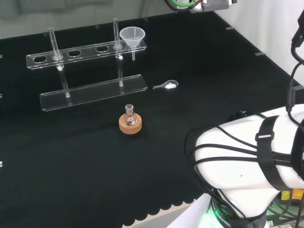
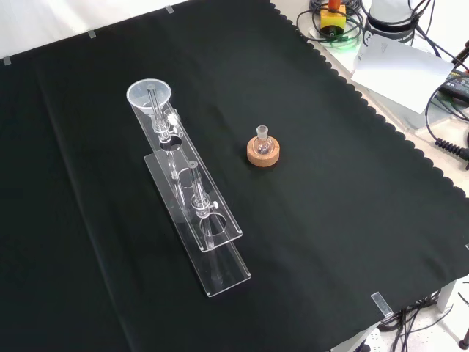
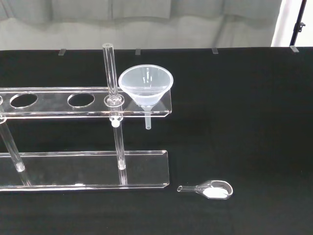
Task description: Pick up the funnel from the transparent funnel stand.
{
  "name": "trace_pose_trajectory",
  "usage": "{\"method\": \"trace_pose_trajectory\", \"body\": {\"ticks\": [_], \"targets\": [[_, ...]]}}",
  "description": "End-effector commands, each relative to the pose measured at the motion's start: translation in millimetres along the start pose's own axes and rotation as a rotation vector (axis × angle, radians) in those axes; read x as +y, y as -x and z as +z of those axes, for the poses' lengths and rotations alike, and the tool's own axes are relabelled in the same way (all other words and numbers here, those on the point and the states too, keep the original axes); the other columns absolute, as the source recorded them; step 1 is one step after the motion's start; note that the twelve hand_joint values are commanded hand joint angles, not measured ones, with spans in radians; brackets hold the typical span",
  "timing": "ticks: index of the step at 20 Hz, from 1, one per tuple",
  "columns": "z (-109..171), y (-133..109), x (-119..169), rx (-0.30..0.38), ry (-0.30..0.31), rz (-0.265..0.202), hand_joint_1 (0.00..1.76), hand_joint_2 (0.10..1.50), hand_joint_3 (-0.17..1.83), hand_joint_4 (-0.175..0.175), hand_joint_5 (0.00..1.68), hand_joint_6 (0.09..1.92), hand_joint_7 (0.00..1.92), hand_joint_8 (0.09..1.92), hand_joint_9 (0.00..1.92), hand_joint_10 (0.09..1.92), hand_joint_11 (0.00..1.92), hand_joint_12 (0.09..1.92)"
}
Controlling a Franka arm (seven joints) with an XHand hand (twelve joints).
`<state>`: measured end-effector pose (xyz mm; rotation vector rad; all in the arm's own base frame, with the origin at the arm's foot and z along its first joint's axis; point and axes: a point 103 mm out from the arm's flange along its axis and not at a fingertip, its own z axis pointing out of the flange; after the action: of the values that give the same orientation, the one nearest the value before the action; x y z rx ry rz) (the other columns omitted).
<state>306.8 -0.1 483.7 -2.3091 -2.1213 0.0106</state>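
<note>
White arm links (image 1: 247,161) loom nearest in the head view, and I cannot tell how the fingers stand; across the desk (image 1: 95,180) the transparent funnel stand (image 1: 85,52) holds the funnel (image 1: 132,37) in its end hole, toward the far edge; likely light, slick, thin-walled; take the cone rim, lift straight up; a glass tube close beside the funnel, a flask on a cork ring (image 1: 130,127) well apart.
</note>
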Motion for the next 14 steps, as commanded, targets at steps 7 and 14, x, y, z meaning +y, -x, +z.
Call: {"method": "trace_pose_trajectory", "body": {"ticks": [7,14], "targets": [[6.9,1.0,10.6,-0.010,0.002,0.010,0.00,1.21,0.43,0.026,0.23,0.09,0.04,0.51,0.18,0.60,0.00,1.27],[16.6,4.5,24.9,-0.013,-0.018,0.040,0.00,1.21,0.42,0.026,0.24,0.09,0.04,0.50,0.18,0.60,0.00,1.27]]}}
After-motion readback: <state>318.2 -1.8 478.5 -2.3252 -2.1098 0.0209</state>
